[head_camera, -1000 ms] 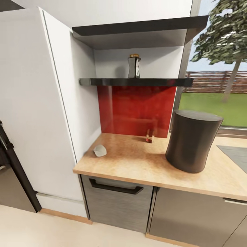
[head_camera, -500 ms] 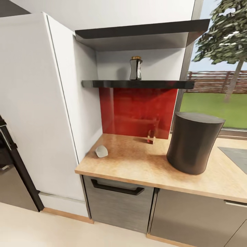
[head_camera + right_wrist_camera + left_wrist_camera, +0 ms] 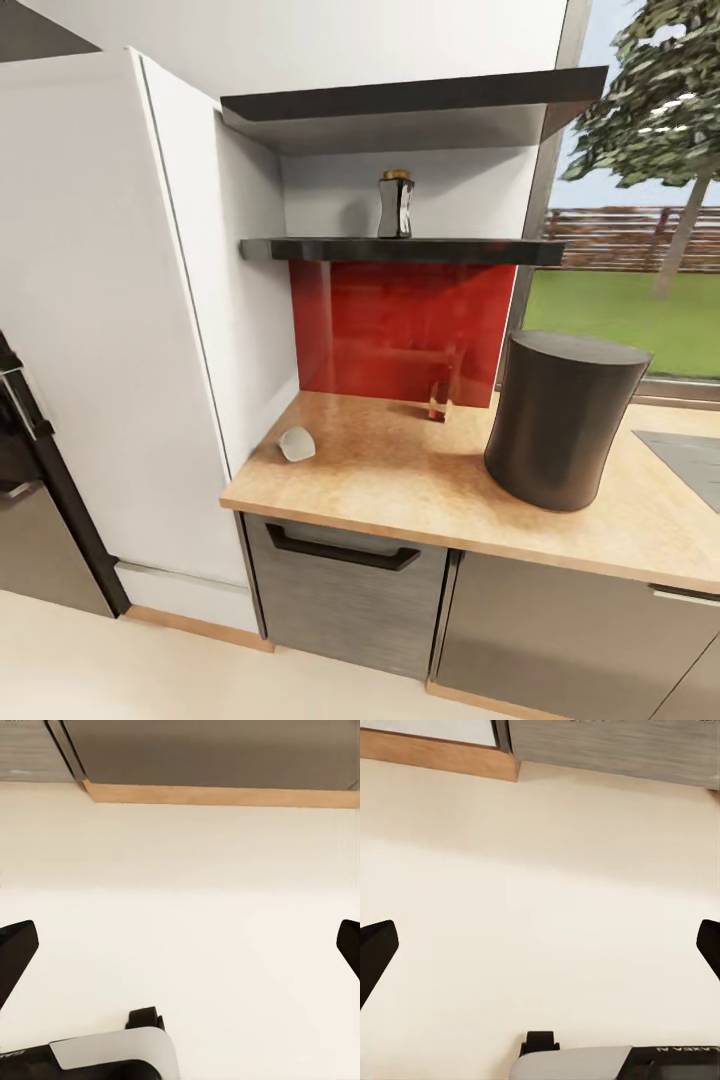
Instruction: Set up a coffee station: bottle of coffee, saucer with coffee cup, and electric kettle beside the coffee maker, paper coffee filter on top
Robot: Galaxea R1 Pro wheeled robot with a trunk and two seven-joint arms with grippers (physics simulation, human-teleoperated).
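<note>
Coffee bottle (image 3: 395, 204) is seen in the head view standing upright on the lower dark shelf (image 3: 400, 249), near its middle, beneath a second dark shelf (image 3: 410, 92) and against a pale back wall.

Proceeding from the left of the head view: a dark appliance edge (image 3: 30, 470) is seen at the frame border, followed by a tall white cabinet panel (image 3: 110, 330). The desk (image 3: 400, 480), a wood-toned surface, begins directly beside this panel. A small pale rounded object (image 3: 296, 443) lies on the desk near the panel; its identity cannot be determined. A red backsplash (image 3: 400, 330) is fitted behind the desk, under the lower shelf. A small red-based item (image 3: 437, 398) stands on the desk just in front of the backsplash. Further right, a large dark cylindrical vessel (image 3: 562, 420) stands upright on the desk, well apart from the pale object. A window (image 3: 640, 250) showing grass, a fence and a tree is located behind it. A grey drawer front with a dark handle (image 3: 340, 550) is mounted below the desk.

In the left wrist view, the left gripper (image 3: 540, 949) is directed at the cream floor (image 3: 540, 870); its fingers (image 3: 375, 952) are spread wide and nothing is held. In the right wrist view, the right gripper (image 3: 180, 949) is likewise over the floor, with fingers (image 3: 15, 949) spread wide and empty.
</note>
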